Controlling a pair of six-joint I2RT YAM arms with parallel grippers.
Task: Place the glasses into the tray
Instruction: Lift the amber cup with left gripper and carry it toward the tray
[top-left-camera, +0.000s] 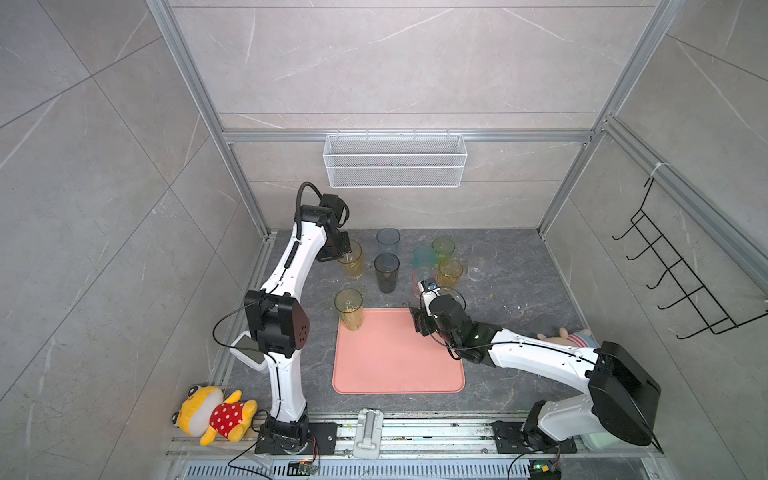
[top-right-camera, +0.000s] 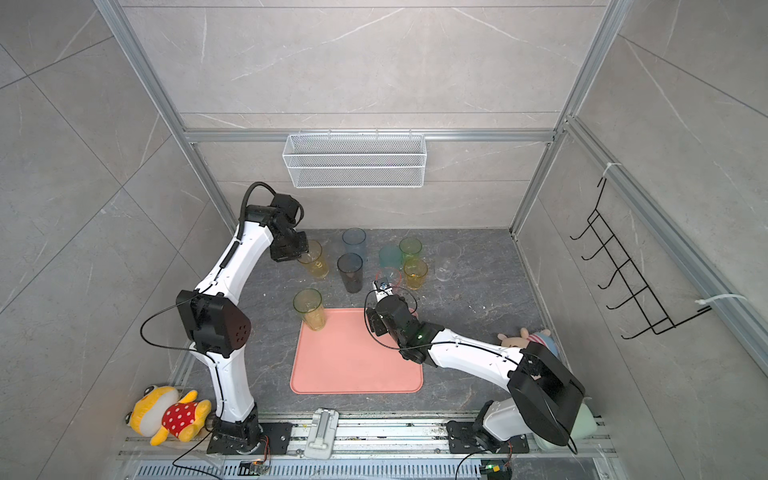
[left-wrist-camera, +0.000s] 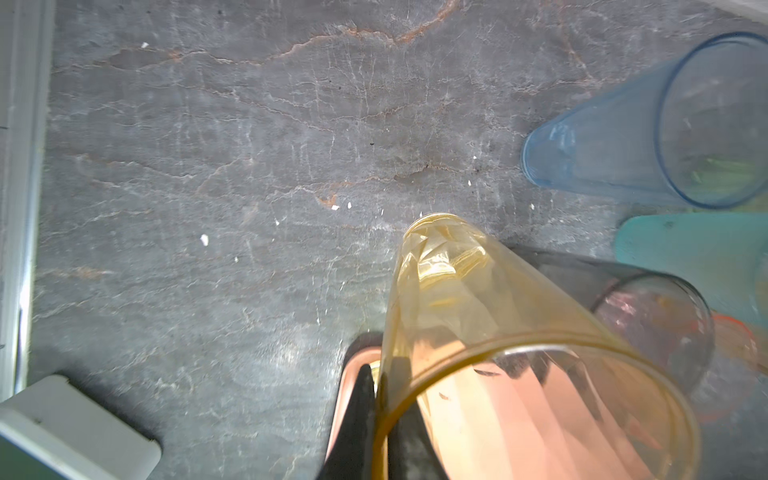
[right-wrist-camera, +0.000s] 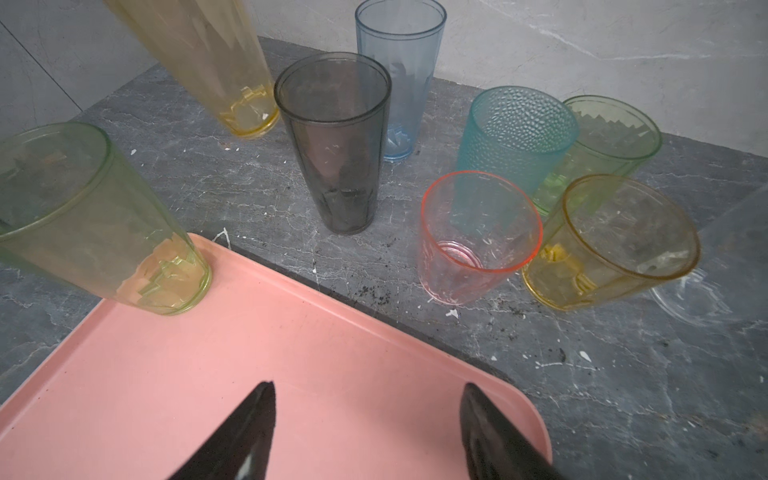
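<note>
My left gripper (left-wrist-camera: 376, 374) is shut on the rim of a tall amber glass (top-left-camera: 352, 261) (left-wrist-camera: 498, 332) at the table's back left; the glass leans. A tall yellow-green glass (top-left-camera: 349, 309) (right-wrist-camera: 104, 232) stands in the far left corner of the salmon-pink tray (top-left-camera: 395, 365) (right-wrist-camera: 291, 374). Over the tray's far right corner my right gripper (right-wrist-camera: 365, 390) (top-left-camera: 417, 320) hangs open and holds nothing. Behind the tray stand smoky grey (right-wrist-camera: 332, 145), blue-grey (right-wrist-camera: 399, 75), teal (right-wrist-camera: 515, 137), green (right-wrist-camera: 602, 141), pink (right-wrist-camera: 478, 237), short amber (right-wrist-camera: 611, 245) and clear (top-left-camera: 482, 262) glasses.
A white wire basket (top-left-camera: 395, 160) hangs on the back wall and a black hook rack (top-left-camera: 685, 270) on the right wall. Plush toys lie at the front left (top-left-camera: 216, 415) and right (top-left-camera: 569, 336). A white device (top-left-camera: 249, 351) sits by the left arm.
</note>
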